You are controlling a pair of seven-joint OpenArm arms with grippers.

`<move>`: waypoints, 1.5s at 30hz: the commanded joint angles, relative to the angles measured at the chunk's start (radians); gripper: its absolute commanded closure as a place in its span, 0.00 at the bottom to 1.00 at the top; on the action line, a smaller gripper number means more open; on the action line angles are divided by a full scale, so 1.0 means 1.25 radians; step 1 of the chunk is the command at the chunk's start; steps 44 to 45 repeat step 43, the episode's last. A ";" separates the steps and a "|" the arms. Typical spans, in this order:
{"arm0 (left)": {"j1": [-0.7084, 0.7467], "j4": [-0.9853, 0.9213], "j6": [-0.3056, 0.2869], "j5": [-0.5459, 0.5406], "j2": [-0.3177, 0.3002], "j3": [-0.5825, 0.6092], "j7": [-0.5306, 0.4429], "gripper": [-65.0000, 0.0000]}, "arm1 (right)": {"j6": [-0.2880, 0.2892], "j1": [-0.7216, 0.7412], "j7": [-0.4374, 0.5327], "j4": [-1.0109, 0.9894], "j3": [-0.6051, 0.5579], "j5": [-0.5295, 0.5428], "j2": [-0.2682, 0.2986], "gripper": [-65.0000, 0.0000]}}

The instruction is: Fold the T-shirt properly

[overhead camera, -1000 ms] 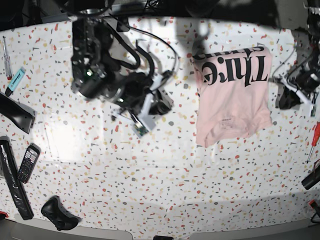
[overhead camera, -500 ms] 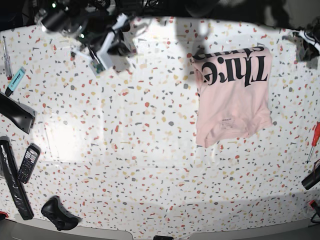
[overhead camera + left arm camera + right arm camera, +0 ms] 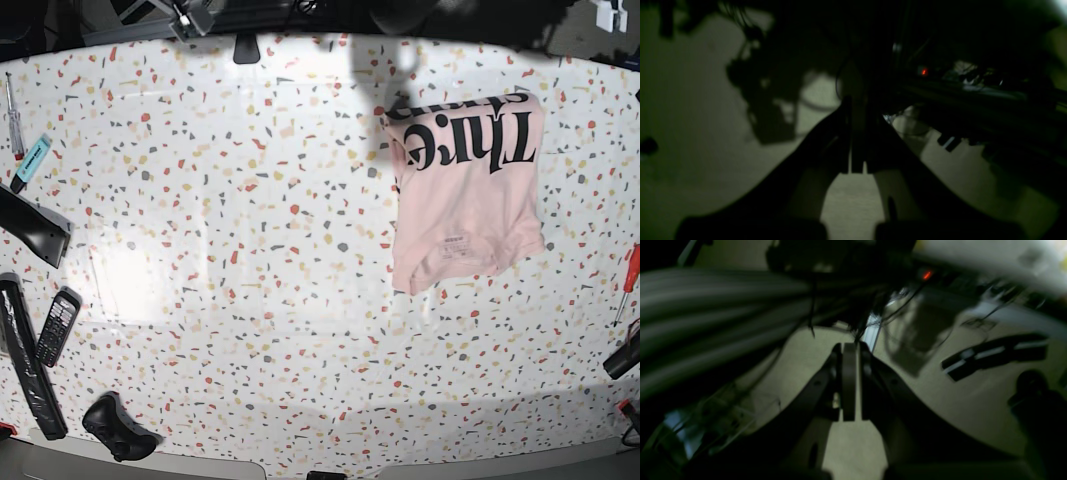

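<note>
The T-shirt (image 3: 465, 190) lies folded into a pale pink rectangle at the table's back right, with its black lettering facing up near the far edge. Neither gripper touches it. Both arms are pulled back past the far table edge. Only a bit of the right arm (image 3: 205, 12) and of the left arm (image 3: 608, 12) shows at the top of the base view. In the left wrist view my left gripper (image 3: 858, 133) is shut and empty, facing dark space. In the right wrist view my right gripper (image 3: 850, 380) is shut and empty. The shirt is out of both wrist views.
Along the left edge lie a screwdriver (image 3: 12, 115), a blue marker (image 3: 32, 160), a black wedge (image 3: 30, 225), a black strip (image 3: 25, 360), a phone (image 3: 57, 325) and a black controller (image 3: 118, 425). A red screwdriver (image 3: 628, 280) lies at the right edge.
Both arms have drawn back from over the table to beyond its far edge. The folded shirt has not moved.
</note>
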 commanded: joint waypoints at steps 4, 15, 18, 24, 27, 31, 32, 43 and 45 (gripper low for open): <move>-0.023 -0.170 -0.002 0.053 -0.047 0.042 -0.158 1.00 | 0.004 -0.004 0.089 -0.167 -0.001 -0.009 0.050 1.00; -0.299 -0.685 -0.002 0.143 -0.085 0.220 -0.360 1.00 | -0.035 0.231 0.232 -0.814 -0.031 -0.108 0.175 1.00; -0.349 -0.750 0.007 0.207 -0.075 0.256 -0.383 1.00 | -0.041 0.310 0.343 -0.960 -0.031 -0.158 0.180 1.00; -0.403 -0.832 0.098 0.269 -0.020 0.270 -0.482 0.81 | -0.087 0.443 0.483 -1.108 -0.031 -0.199 0.168 1.00; -0.423 -0.859 0.125 0.269 0.011 0.270 -0.483 0.78 | -0.138 0.489 0.517 -1.138 -0.031 -0.199 0.156 1.00; -0.443 -0.867 0.176 0.269 0.049 0.270 -0.484 0.78 | -0.172 0.528 0.534 -1.158 -0.031 -0.199 0.147 1.00; -0.447 -0.867 0.186 0.269 0.057 0.270 -0.484 0.78 | -0.172 0.533 0.538 -1.160 -0.031 -0.199 0.148 1.00; -0.457 -0.865 0.199 0.269 0.082 0.268 -0.490 0.78 | -0.172 0.537 0.566 -1.160 -0.043 -0.198 0.154 1.00; -0.457 -0.865 0.199 0.269 0.082 0.268 -0.490 0.78 | -0.172 0.537 0.566 -1.160 -0.043 -0.198 0.154 1.00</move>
